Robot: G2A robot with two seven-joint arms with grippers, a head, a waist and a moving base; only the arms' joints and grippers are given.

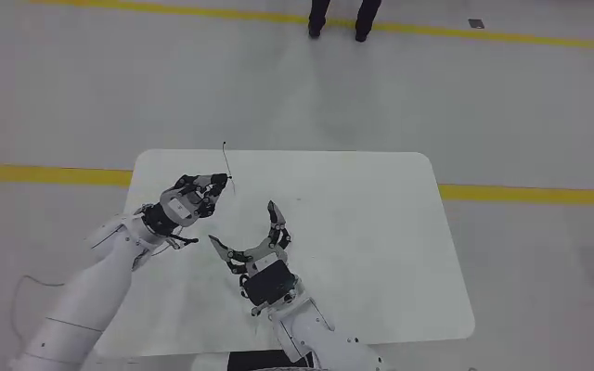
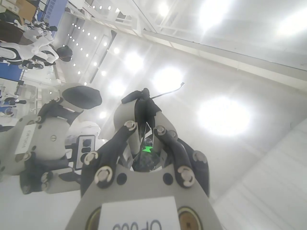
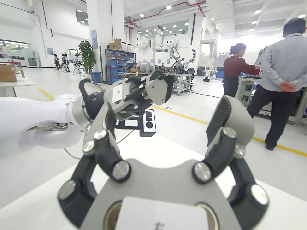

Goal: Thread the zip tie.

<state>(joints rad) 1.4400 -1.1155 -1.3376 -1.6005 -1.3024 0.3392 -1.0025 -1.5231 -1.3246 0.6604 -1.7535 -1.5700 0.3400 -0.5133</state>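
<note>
Left end effector (image 1: 213, 187) clamps a zip tie (image 1: 225, 159) over the white worktop (image 1: 371, 250).
The tie is a thin black strip, slightly bowed, its small-headed end jutting past the closed fingertips. Nearby, the right end effector (image 1: 249, 234) is spread wide and holds nothing.

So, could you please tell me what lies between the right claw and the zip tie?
Nothing: in the top view just bare table separates the right claw from the zip tie.

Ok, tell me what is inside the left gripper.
The left gripper pinches a thin black zip tie; one end sticks out beyond it. The pinched stretch is hidden by the pads.
</note>
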